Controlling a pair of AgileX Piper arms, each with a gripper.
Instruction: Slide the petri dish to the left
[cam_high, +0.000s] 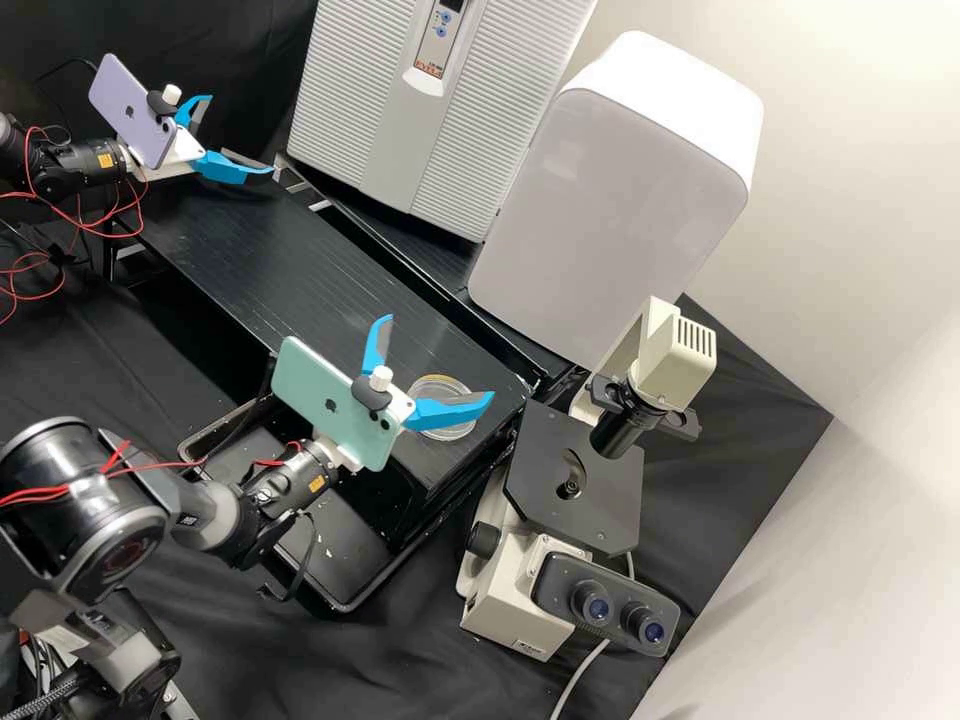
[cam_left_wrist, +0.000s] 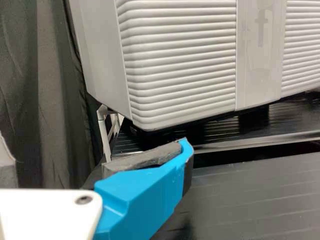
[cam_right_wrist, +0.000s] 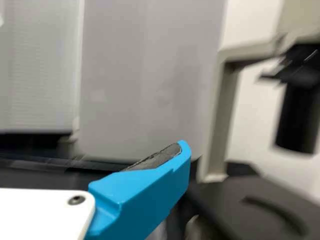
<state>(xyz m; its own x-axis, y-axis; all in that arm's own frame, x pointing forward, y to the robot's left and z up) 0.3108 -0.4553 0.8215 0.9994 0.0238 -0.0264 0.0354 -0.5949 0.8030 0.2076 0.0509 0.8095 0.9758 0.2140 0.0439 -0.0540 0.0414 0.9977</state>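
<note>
- A clear round plastic petri dish (cam_high: 436, 384) is pictured lying flat near the right-hand end of the long black ribbed bench top (cam_high: 270, 260). It is set close to the front edge, near the beige laboratory microscope (cam_high: 590, 500). The slide is judged not yet made, as the length of the bench lies to the dish's left.
- The right gripper (cam_high: 420, 375) is held at the dish with its two blue fingers spread wide and nothing gripped. One finger is out to the left, level with the other. The other finger (cam_high: 450, 410) is laid across the dish as seen from the high camera, and whether it touches the dish cannot be told.
- That wide spread is judged to be meant either for bracketing the dish or for offering one finger as a pusher against its right side.
- The right arm is brought in low from the near left. Its wrist is level so that the two fingers are side by side, and a mint-green phone (cam_high: 330, 415) is carried on the wrist.
- The left gripper (cam_high: 215, 140) is held well apart at the far left end of the bench, beside the white ribbed appliance (cam_high: 430, 110). Its fingers are likewise opened wide and nothing is held, and it is judged to be kept away from the work.
- A smooth white box (cam_high: 620, 180) is seen standing behind the dish.
</note>
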